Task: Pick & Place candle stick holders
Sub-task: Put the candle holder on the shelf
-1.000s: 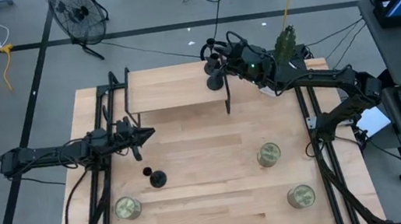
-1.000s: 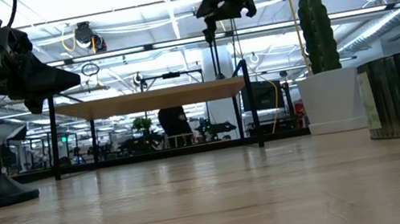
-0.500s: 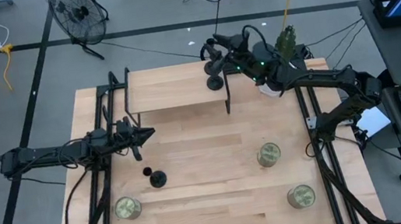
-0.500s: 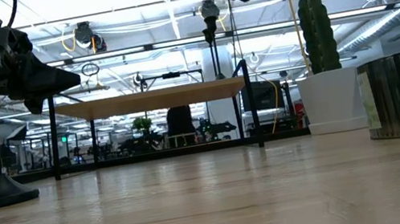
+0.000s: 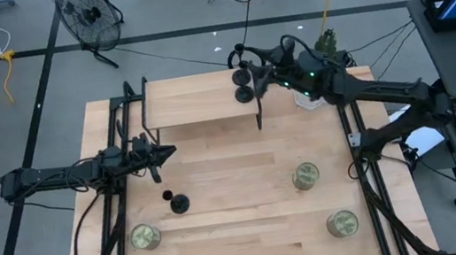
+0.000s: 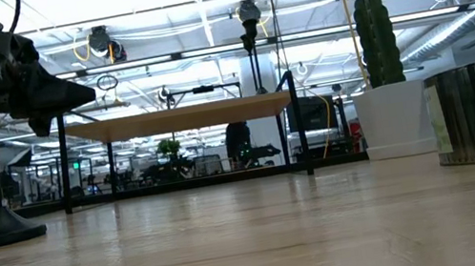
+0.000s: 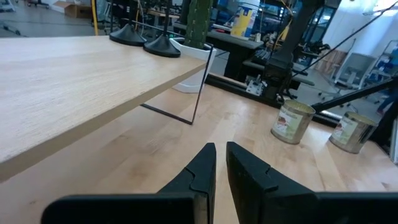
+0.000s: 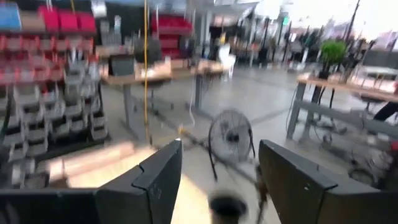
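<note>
On the raised shelf (image 5: 198,103) two candle stick holders (image 5: 244,87) stand (placed, I judge). My right end effector (image 5: 260,62) hangs just beside them, fingers apart; the left end effector (image 5: 167,153) waits pinched together.

The left arm lies low and stretched inward from the desk's left edge, its tool (image 5: 164,152) pointing toward the middle with the two fingers (image 7: 202,168) pressed nearly together on nothing. The right arm reaches from the right side across the far edge, raised high, its tool (image 5: 257,68) spread wide and empty.
</note>
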Motion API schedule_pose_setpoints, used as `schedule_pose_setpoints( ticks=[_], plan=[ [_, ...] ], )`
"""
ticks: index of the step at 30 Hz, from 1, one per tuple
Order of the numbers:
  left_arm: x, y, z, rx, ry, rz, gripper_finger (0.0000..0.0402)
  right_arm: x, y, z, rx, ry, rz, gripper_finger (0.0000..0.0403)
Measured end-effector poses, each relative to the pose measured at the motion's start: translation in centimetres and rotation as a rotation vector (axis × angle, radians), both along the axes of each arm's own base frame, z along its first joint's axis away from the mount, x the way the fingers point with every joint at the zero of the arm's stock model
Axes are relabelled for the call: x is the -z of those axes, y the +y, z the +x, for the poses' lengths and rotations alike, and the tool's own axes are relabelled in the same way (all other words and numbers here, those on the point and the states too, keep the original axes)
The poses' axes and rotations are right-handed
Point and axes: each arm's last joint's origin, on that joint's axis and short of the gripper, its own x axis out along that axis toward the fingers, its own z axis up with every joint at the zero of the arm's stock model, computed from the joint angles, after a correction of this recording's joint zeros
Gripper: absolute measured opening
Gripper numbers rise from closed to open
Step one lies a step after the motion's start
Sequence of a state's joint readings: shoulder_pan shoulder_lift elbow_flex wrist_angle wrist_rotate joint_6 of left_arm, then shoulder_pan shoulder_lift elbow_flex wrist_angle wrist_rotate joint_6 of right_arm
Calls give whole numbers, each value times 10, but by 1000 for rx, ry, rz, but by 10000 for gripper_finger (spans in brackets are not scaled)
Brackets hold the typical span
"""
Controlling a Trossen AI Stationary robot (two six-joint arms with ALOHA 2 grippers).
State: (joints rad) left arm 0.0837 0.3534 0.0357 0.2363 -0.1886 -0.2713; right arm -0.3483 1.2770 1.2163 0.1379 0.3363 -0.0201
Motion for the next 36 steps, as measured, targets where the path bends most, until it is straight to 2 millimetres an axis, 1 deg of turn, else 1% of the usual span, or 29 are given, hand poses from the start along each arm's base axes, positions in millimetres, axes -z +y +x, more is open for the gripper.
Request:
schedule_pose_setpoints(
  ticks=[4, 7, 13, 15, 19, 23, 28, 33, 36],
  plan=[
    [0, 0, 0, 0, 0, 0, 42, -3, 12, -22, -14, 95, 45, 204],
    [0, 0, 0, 0, -2, -1, 42, -5, 21, -38, -23, 134, 89, 204],
    [-5, 0, 0, -5, -65, -42, 42, -4, 34, -68, -25, 221, 186, 207],
    [-7, 0, 0, -5, -83, -40, 42, -4, 38, -76, -26, 216, 208, 207],
    [-7, 0, 0, -6, -89, -42, 42, 4, 46, -90, -43, 173, 218, 207],
    [-7, 0, 0, -15, -89, -38, 42, 22, 53, -101, -65, 116, 212, 208],
    [-13, 1, 0, -23, -123, 38, 42, 52, 60, -116, -88, 36, 221, 208],
    [-30, 1, 0, -31, -163, 48, 42, 76, 65, -134, -93, -56, 250, 208],
    [-41, 1, 0, -30, -122, 52, 42, 84, 68, -146, -95, -101, 273, 208]
  ],
)
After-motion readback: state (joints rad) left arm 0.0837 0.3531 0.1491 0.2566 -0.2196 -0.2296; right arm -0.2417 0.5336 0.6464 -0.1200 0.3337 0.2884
